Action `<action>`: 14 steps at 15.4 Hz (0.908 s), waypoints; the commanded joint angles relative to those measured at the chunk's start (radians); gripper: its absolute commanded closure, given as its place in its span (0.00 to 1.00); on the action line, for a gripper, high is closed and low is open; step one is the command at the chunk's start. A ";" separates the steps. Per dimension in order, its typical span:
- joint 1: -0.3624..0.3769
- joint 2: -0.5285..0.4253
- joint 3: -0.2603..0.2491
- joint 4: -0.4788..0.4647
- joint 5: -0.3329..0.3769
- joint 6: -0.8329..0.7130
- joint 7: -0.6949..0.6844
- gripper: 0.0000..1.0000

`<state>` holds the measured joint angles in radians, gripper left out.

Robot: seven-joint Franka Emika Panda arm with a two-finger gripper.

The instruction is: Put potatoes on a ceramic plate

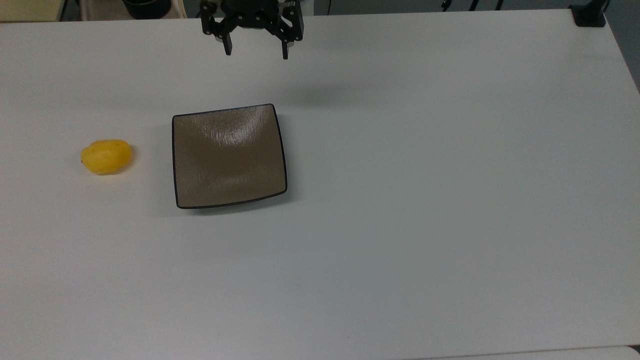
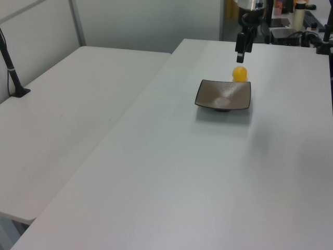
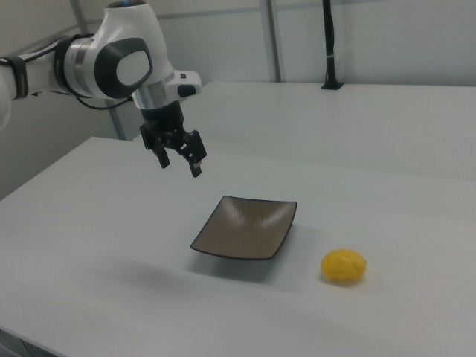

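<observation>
Hanging in the air above the table (image 1: 425, 225), the gripper (image 1: 257, 51) has its fingers spread wide and holds nothing. The lemon (image 1: 106, 156) lies on the table near the plate (image 1: 229, 156), on the top view's left of it, not touching it.

Table (image 1: 400, 250): white, matte, evenly lit, soft shadows. Second table (image 2: 67, 120): white, butted beside the first on the left view's left, a narrow seam between them. Black post (image 2: 11, 67) on a flat base stood on the second table. Wall (image 2: 151, 23): pale grey panels with a metal upright (image 2: 77, 23). Cluttered bench (image 2: 294, 28) lay beyond the far end.
</observation>
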<state>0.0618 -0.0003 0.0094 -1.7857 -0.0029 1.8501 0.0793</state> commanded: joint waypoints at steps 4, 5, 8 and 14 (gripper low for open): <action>0.023 -0.021 -0.014 -0.009 0.015 -0.071 -0.020 0.00; 0.023 -0.021 -0.012 -0.009 0.015 -0.071 -0.016 0.00; 0.023 -0.024 -0.008 -0.008 0.015 -0.075 -0.012 0.00; 0.016 -0.020 -0.008 0.017 0.018 -0.072 -0.012 0.00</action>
<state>0.0705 -0.0044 0.0100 -1.7694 -0.0027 1.7992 0.0788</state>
